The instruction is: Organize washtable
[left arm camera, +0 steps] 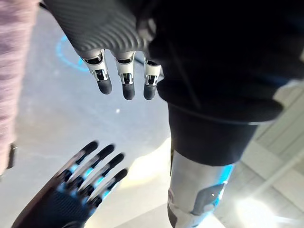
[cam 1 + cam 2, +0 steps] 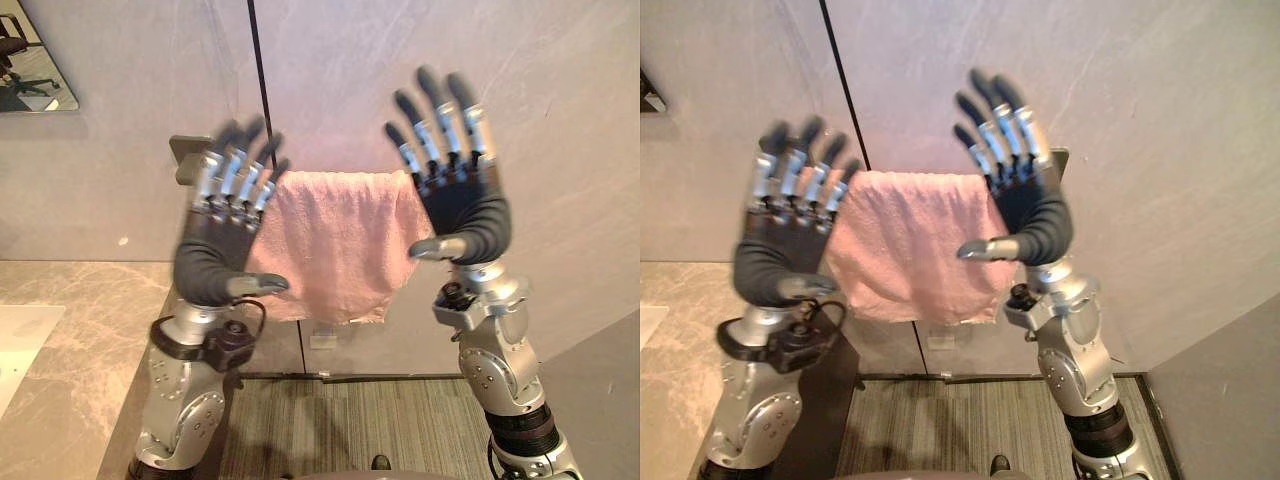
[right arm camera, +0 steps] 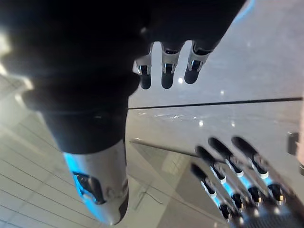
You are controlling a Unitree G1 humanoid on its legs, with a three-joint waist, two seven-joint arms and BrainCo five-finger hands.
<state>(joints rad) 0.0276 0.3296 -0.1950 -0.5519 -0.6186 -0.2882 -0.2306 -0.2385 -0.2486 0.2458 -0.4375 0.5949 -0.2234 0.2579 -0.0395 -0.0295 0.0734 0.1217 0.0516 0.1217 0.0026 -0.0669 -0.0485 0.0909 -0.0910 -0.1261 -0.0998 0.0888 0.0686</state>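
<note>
- The marble tabletop (image 2: 70, 330) lies below the left hand, on its outer side.
- The left hand (image 2: 208, 255) is raised with its fingers straight and spread and its thumb pointing inward. It is released and holds nothing.
- A grey wall bracket (image 2: 187, 152) shows just beside the left hand's fingertips.
- The pink towel (image 2: 335, 250) hangs against the wall between the two hands and behind them, its upper corners hidden by their fingers.
- The right hand (image 2: 468, 212) is raised a little higher than the left, fingers straight, open and empty.
</note>
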